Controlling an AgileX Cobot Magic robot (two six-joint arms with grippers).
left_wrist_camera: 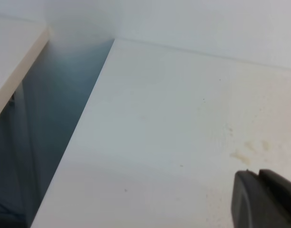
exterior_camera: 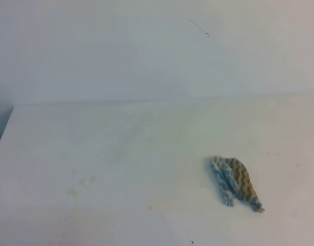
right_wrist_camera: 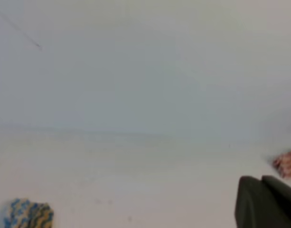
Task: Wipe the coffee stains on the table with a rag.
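A crumpled rag (exterior_camera: 234, 183) is seen lying on the white table (exterior_camera: 121, 154).
Faint coffee stains (exterior_camera: 80, 184) are left nearby; right jaws are closed, left jaws are closed too.

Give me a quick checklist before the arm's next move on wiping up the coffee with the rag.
1. Rag on the table, reachable from above: ok.
2. Rag held: not ok, it lies crumpled on the table.
3. Table wiped clean: not ok, faint tan specks remain at the front left.
4. Rag clean: cannot tell, the yellowish-brown is part of its pattern.
5. Right gripper ready to grasp: not ok, fingers shut.
6. Left gripper state: fingers shut.
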